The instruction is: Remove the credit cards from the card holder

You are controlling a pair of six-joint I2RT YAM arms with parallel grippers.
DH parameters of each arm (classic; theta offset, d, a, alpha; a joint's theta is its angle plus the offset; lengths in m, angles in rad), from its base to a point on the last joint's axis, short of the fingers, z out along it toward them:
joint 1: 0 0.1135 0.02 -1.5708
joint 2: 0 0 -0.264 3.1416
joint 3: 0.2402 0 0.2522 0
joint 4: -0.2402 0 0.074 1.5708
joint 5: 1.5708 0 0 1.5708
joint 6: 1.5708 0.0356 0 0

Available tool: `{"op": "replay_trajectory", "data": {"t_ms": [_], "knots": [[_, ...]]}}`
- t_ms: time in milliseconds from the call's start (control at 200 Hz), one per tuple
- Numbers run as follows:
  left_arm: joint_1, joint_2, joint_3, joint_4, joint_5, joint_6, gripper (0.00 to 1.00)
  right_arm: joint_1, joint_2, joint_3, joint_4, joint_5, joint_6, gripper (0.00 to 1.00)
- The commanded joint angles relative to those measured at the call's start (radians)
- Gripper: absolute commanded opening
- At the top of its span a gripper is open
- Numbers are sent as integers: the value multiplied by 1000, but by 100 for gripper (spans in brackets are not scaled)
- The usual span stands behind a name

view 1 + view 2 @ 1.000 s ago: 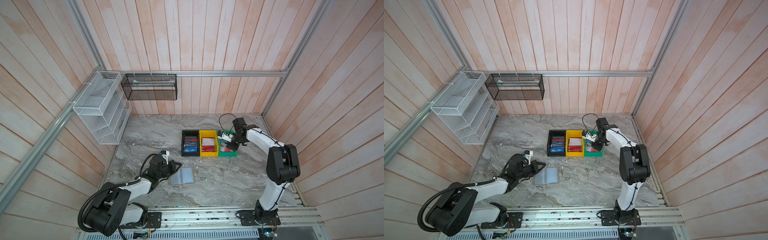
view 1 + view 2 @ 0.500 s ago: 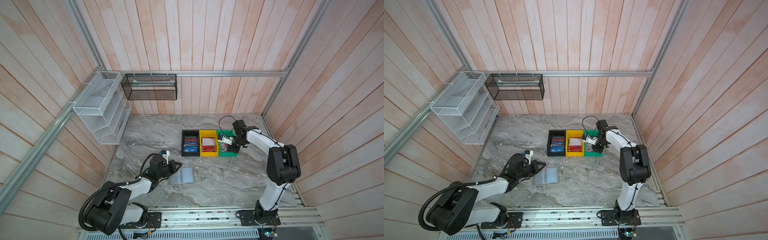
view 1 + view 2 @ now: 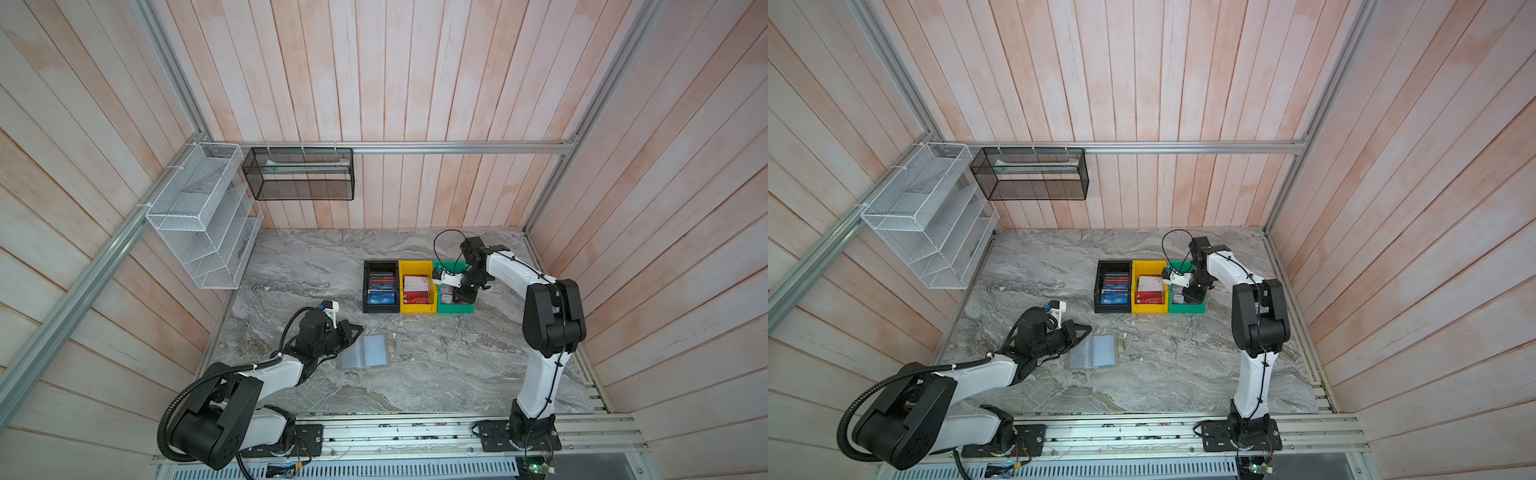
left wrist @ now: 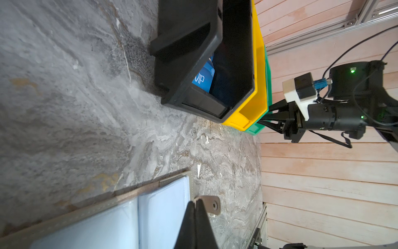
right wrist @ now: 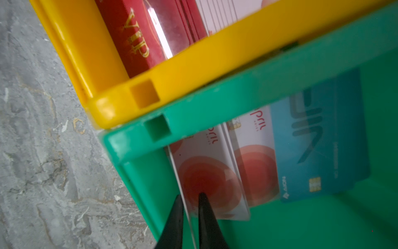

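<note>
Left tool (image 4: 196,203): I see it shut, tips by the far left corner of the open card holder (image 3: 365,352).
Card holder: flat on the counter (image 3: 436,374), near left, sleeves up.
Right tool (image 5: 190,200): slightly parted, straddling a white card (image 5: 206,176) with red circles, inside the green bin (image 5: 237,94).
Green bin: far right, against the yellow bin (image 5: 86,64); a blue card (image 5: 323,140) sits in it.

grey table (image 3: 436,365) with pale veins, marbled. black bin (image 3: 365,286), yellow bin (image 3: 417,308), green bin (image 3: 455,308). blue card (image 3: 381,298) with white vip lettering in the black one; red card (image 5: 133,43) with gold vip lettering in the yellow; white card (image 5: 206,172) with red circles and a teal-blue card (image 5: 318,151) in the green. grey-beige card holder (image 3: 365,352), pale bluish sleeves (image 4: 159,204). pinkish plank walls (image 3: 415,83).
</note>
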Motion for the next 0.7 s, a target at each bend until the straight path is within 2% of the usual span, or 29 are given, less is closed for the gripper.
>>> {"op": "replay_trajectory", "data": {"t_ms": [0,695], "knots": [[8,19,15,26,7,26,0,0,26,34,-32,21,-11,16],[13,53,24,46,20,27,0,0,-25,5,45,62,-9,24]]}}
